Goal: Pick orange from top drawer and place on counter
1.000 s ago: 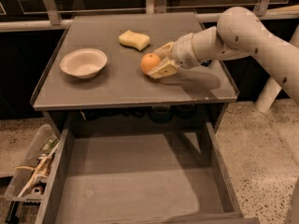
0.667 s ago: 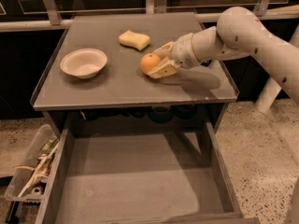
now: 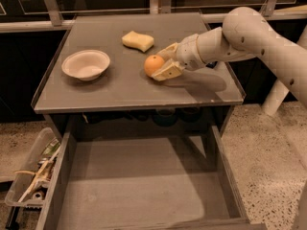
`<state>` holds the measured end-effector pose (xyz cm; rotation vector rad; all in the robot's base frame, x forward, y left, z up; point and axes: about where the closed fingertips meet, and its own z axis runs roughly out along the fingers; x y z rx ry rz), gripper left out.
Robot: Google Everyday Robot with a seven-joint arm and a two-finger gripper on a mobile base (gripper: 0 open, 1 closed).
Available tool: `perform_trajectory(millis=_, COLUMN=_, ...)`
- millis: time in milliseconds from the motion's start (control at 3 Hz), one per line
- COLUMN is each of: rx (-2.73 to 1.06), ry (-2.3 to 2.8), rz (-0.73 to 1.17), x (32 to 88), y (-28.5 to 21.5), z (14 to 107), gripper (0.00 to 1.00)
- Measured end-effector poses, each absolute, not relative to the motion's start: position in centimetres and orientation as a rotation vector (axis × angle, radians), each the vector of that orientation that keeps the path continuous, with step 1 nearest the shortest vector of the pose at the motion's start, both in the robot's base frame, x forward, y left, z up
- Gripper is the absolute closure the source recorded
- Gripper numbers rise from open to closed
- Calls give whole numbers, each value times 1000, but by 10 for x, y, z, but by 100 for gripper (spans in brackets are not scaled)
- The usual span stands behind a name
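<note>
Orange (image 3: 152,65) stays on the counter (image 3: 120,87), gripper (image 3: 159,64) now opening at it.

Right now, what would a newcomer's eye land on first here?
The gripper sits at the orange on the counter, right of centre, with the white arm reaching in from the right. Below, the top drawer stands pulled wide open. A white bowl rests on the counter's left.
</note>
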<state>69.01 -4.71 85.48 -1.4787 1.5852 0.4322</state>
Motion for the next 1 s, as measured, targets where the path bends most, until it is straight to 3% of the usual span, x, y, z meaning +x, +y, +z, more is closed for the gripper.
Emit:
perform_trajectory(millis=333, rx=-1479, ry=1585, rz=432, x=690, y=-47, z=855, gripper=13)
perform_trajectory(millis=667, rx=-1479, ry=1585, rz=432, x=690, y=-47, z=855, gripper=0)
perform_trajectory(millis=1000, rx=-1479, ry=1585, rz=432, x=690, y=-47, z=855, gripper=0)
